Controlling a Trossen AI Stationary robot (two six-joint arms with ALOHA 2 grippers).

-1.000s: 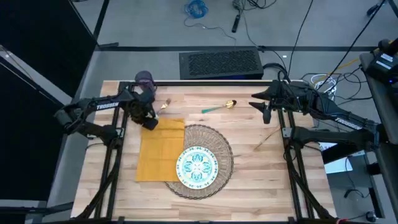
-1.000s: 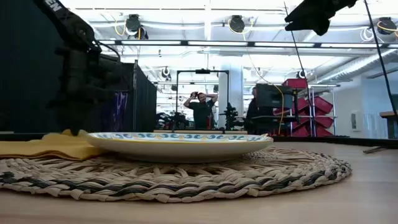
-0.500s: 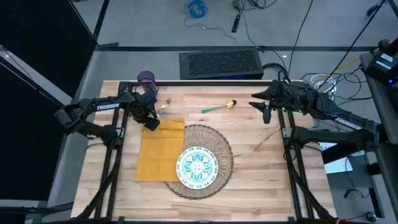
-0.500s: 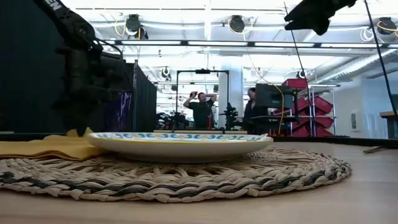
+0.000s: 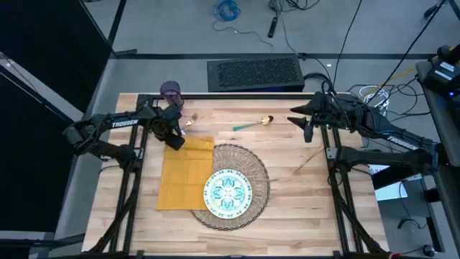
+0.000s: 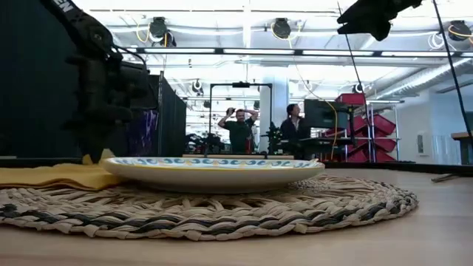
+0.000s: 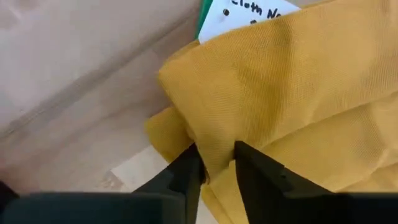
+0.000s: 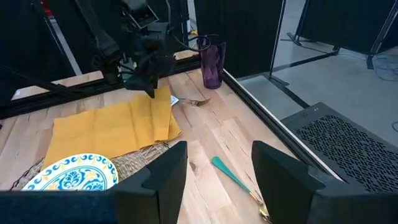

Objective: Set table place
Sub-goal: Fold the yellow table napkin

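Observation:
The mustard napkin [image 5: 185, 174] lies flat on the table [image 5: 302, 208], left of the woven placemat [image 5: 251, 167], which carries the teal-patterned plate [image 5: 228, 191]. My left gripper [image 5: 173, 139] is shut on the napkin's far left corner. The purple cup [image 5: 169, 91] stands at the far edge behind it. A fork [image 5: 190, 121] and a teal-handled spoon [image 5: 251, 124] lie on the far part of the table. My right gripper [image 5: 305, 124] hovers open above the far right area, holding nothing. My left gripper pinches a bunched fold of the napkin at its far left corner [image 7: 214, 146] between its two fingers [image 7: 186, 174]. The fingers come from above, slanting down. That corner stands up as a small peak [image 6: 103, 157], and the rest of the napkin lies on the table.
A thin piece of cutlery [image 5: 307, 160] lies on the right of the table. A white label [image 7: 249, 15] shows under the napkin's edge. Black rails [image 5: 215, 96] frame the table. People stand in the room far behind [image 6: 238, 129].
My left gripper has shifted slightly away from the cup. The napkin's far left corner has risen into a small peak under the gripper, while the rest of the cloth has stayed flat.

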